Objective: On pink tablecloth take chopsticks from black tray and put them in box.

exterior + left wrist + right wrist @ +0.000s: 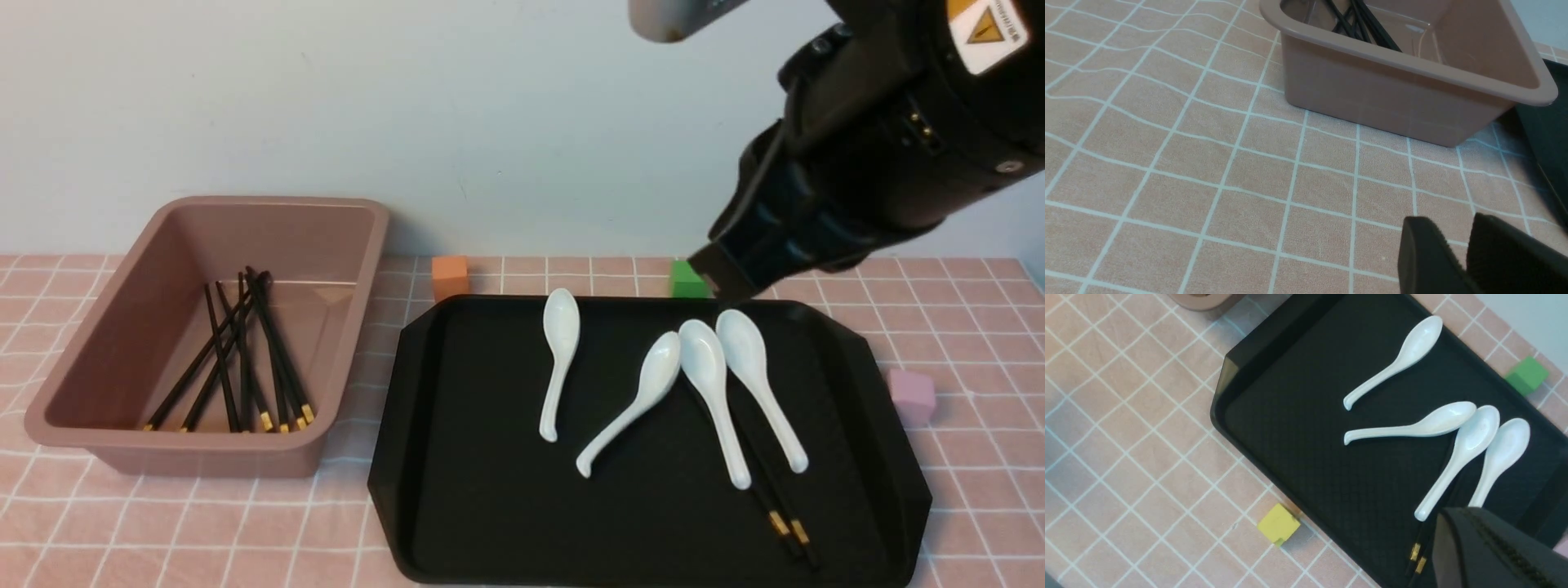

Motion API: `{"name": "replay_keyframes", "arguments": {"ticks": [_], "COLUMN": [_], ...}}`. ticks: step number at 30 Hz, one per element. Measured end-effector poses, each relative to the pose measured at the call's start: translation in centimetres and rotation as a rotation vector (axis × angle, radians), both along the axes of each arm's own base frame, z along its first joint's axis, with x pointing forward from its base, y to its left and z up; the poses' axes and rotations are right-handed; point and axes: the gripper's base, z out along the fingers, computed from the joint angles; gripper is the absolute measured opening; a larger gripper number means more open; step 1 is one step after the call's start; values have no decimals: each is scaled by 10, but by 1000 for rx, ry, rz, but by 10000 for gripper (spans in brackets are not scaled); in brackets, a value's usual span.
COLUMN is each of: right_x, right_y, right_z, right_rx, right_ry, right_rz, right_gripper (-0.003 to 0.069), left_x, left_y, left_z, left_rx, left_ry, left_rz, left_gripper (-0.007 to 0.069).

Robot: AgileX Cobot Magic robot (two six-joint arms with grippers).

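Note:
Two chopsticks [784,514] lie on the black tray [490,457], partly under two white spoons; their gold bands show in the right wrist view [1417,555]. Several more chopsticks [245,359] lie in the pink box [359,269] to the tray's left on the pink tablecloth [204,531]. My right gripper [718,282] hangs above the tray's far edge, shut and empty [1466,514]. My left gripper [1453,232] is out of the front view; it is partly open and empty above the cloth, on the near side of the box [1392,94].
Four white spoons [559,359] lie on the tray. An orange cube [450,276] and a green cube [686,279] sit behind it, a lilac cube [912,396] at its right, and a yellow cube [1278,524] against its near edge. A wall rises close behind.

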Motion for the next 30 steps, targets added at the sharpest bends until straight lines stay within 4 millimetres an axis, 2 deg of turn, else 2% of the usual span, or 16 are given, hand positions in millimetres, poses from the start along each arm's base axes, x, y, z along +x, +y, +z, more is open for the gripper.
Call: {"name": "replay_keyframes", "arguments": {"ticks": [4,10,11,15,17,20,22,23,26,28,30], "right_x": [0,-5,-8,-24,-43,-72,-87,-102,-120,-127,-131], "right_y": [-9,-55,-71,-111,-135,-160,-169,-176,-183,-184,-185], "right_z": [2,-15,-30,-73,-107,-152,-178,-195,-234,-256,-269], "right_rx": [-19,22,53,142,200,249,264,291,306,307,312], "right_ry": [-39,-53,-55,-105,-189,-302,-346,-419,-482,-489,-500], "right_rz": [-23,-134,-173,-291,-363,-452,-488,-520,-563,-576,-578], "right_gripper": [-14,-13,-13,-13,-13,-13,-13,-13,-15,-15,-15], "left_x": [0,0,0,0,0,0,0,0,0,0,0], "left_y": [0,0,0,0,0,0,0,0,0,0,0], "left_z": [0,0,0,0,0,0,0,0,0,0,0], "left_rx": [0,0,1,1,1,1,1,1,1,1,1], "left_ry": [0,0,0,0,0,0,0,0,0,0,0], "left_rz": [0,0,0,0,0,0,0,0,0,0,0], "left_gripper": [182,183,185,188,193,197,200,200,200,203,205]}}
